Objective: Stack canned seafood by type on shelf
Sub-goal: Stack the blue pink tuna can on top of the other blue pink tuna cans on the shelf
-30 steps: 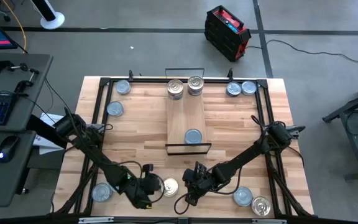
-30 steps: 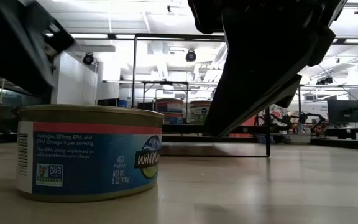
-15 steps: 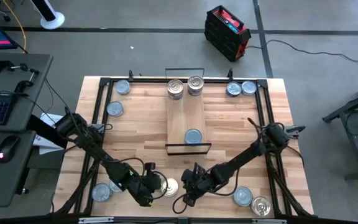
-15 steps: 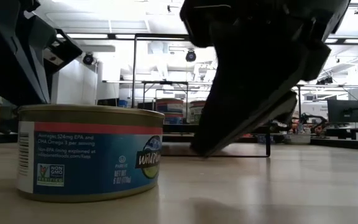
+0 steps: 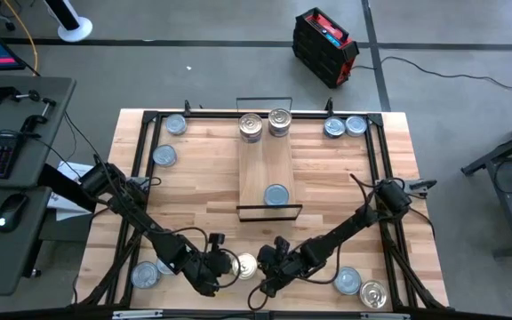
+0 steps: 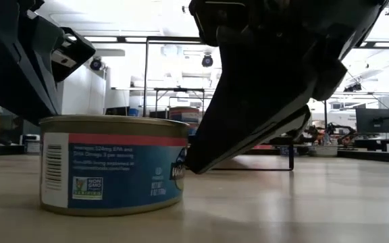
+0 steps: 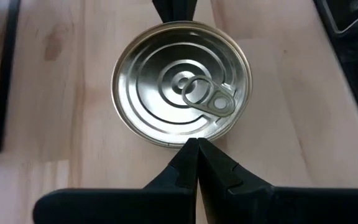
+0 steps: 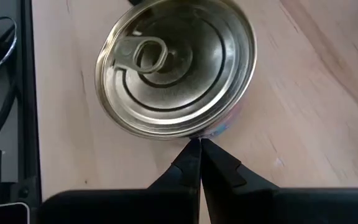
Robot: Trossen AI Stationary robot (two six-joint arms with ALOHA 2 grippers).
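So the wooden worktop (image 5: 318, 191) takes up most of the high view, with a black frame running round its edges. In the middle sits the shelf (image 5: 266, 173) — a long light-wood plank with black wire ends. It carries two shiny-lidded tins side by side at the far end (image 5: 251, 126) (image 5: 280, 119) and one blue-topped tin (image 5: 276, 195) near the front end.

Both dark arms reach in low along the front edge and meet around a single ring-pull tin (image 5: 245, 266) standing upright on the worktop, well short of the shelf. The left end effector (image 7: 197, 144) has its fingers pressed together, the tip right at the tin's rim. The right end effector (image 8: 199, 144) is the same — fingers together, tip touching the rim on the opposite side. Neither is clamped on anything. In the low view the tin's blue label (image 6: 113, 174) shows clearly.

Loose tins: blue-topped ones far left (image 5: 175, 125) (image 5: 164, 156), two far right (image 5: 333, 128) (image 5: 356, 125), two front left (image 5: 145, 275), and a blue (image 5: 348, 283) plus a shiny one (image 5: 373, 294) front right.
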